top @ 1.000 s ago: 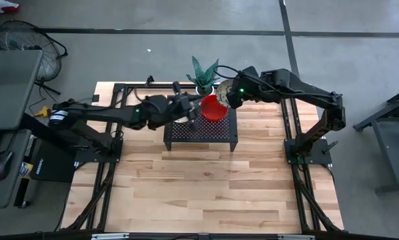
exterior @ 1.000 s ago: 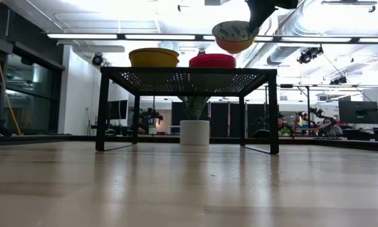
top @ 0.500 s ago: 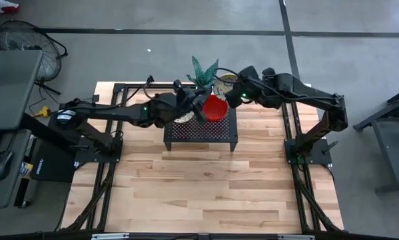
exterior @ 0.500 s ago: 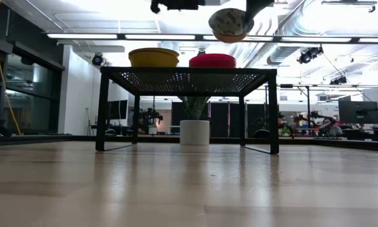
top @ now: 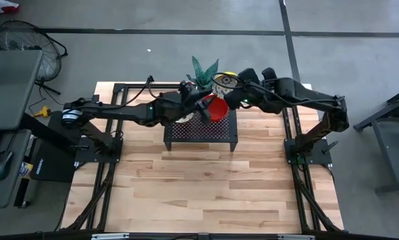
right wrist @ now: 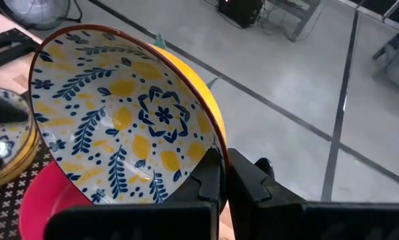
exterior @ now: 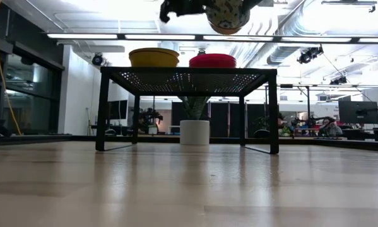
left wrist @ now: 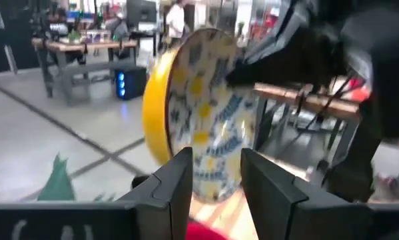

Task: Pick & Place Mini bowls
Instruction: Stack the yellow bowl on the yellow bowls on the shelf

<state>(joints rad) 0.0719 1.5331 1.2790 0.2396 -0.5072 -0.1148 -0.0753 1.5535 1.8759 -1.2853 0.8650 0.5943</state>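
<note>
A cream-yellow mini bowl (right wrist: 119, 120) with a blue floral inside hangs tilted above the far right of a black mesh stand (top: 200, 133), with my right gripper (right wrist: 224, 160) shut on it. In the left wrist view this bowl (left wrist: 199, 113) stands on edge just ahead of my open left gripper (left wrist: 216, 160), which points level at it; I cannot tell whether they touch. A red mini bowl (top: 217, 109) and another yellow mini bowl (exterior: 154, 57) rest by their bases on the stand. My right gripper pinches the bowl's rim (right wrist: 214, 145) between its two fingers, one finger inside the bowl and one outside. The fingers come slanting down from the table's right side. The bowl is lifted clear of the stand and tipped, its opening facing up and sideways.
A potted plant (top: 202, 70) stands just beyond the stand's far edge, its white pot (exterior: 194, 132) on the table. Bare wooden table (top: 206, 187) stretches in front of the stand. Black frame rails run along the table's sides.
My right gripper has carried the patterned bowl up and toward the table's far edge, tipping it further onto its side. My left gripper has moved toward the table's right, closing in on the held bowl, and has rolled about its own axis.
</note>
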